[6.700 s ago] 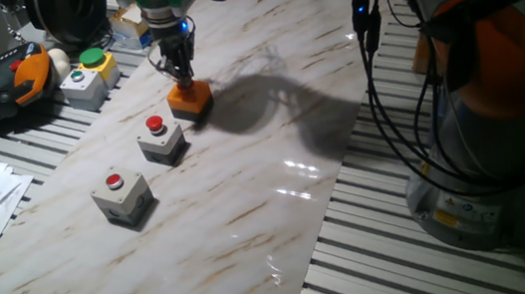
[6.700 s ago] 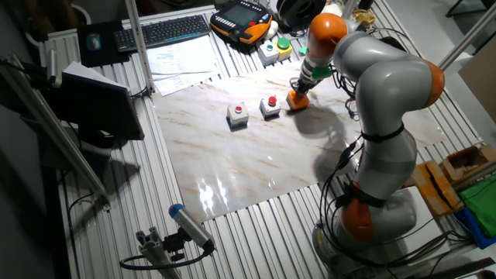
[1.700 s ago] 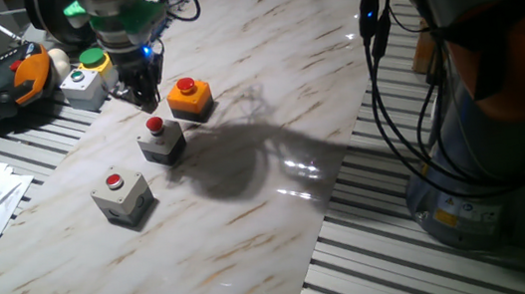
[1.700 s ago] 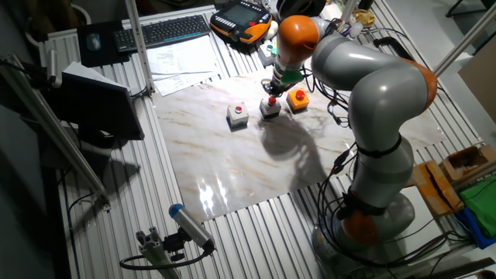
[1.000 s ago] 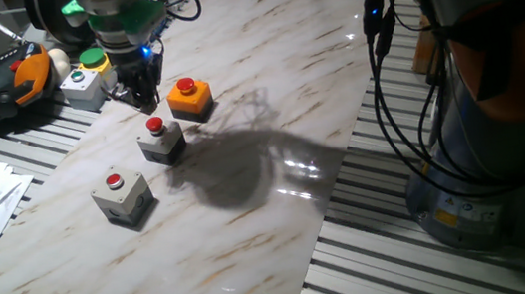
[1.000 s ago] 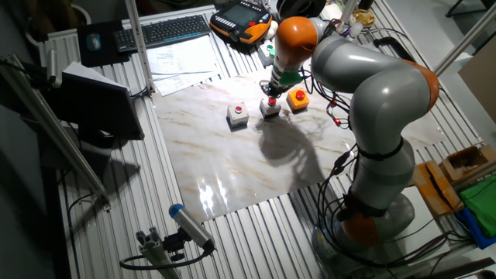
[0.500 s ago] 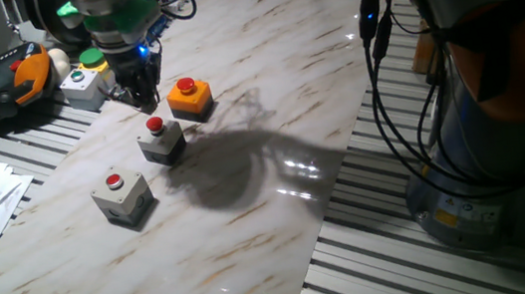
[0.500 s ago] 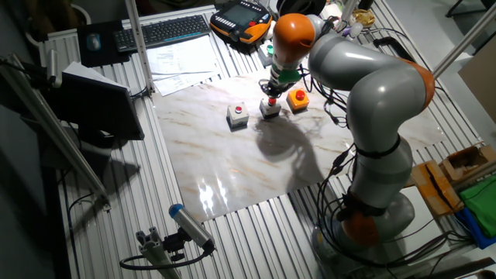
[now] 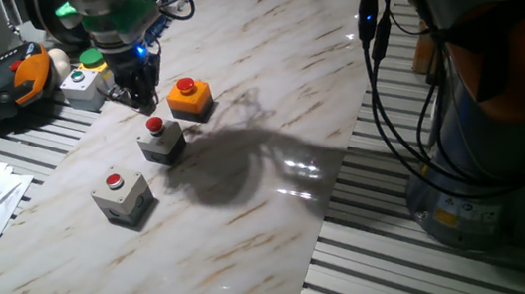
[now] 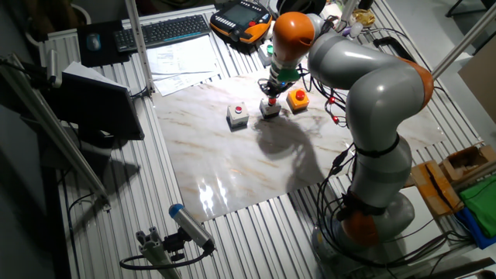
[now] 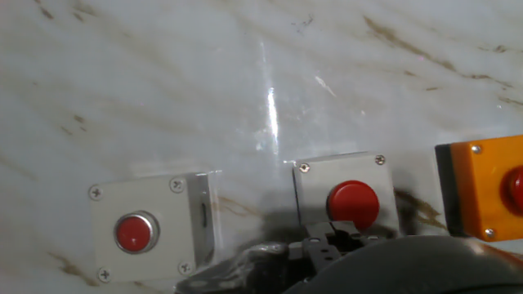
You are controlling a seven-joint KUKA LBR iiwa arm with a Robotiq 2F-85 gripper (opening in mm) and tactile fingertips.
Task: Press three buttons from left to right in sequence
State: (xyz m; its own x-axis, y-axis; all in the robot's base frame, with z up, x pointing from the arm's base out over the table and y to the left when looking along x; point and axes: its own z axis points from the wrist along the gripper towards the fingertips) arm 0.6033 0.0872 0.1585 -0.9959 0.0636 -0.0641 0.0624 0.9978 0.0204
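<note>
The three buttons sat in a slanted row on the marbled worktop [image 9: 265, 86], toward its far-left corner in one fixed view. The grey switch nearest the front [image 9: 121, 195] stood alone, the middle grey switch [image 9: 160, 139] came next, and the orange-yellow switch [image 9: 189, 97] lay closest to the far edge; none of them touched.

The gripper [image 9: 143, 96] hung just above and behind the middle grey switch. In this view its dark fingers merged into one mass, with a blue light glowing on the body above them. The fingertips were together.

The other fixed view showed what the first did not: the whole arm [image 10: 372, 85], grey with orange joints, arching over the far side of the worktop and bending down to the row. There the gripper [image 10: 270, 93] stood directly over the middle switch [image 10: 270, 108], with the front grey switch [image 10: 238, 115] and the orange-yellow one [image 10: 297, 98] to either side.

The hand view looked straight down. It alone showed the corner screws on the housings and the red domes from above: front grey switch [image 11: 152, 232], middle switch [image 11: 347, 199], and the orange-yellow housing [image 11: 482, 189] cut off by the picture's edge. Dark gripper parts filled the bottom, partly covering the middle switch.

Off the worktop's far-left corner stood a grey box with a green button [image 9: 85, 77]. No writing could be read on anything.
</note>
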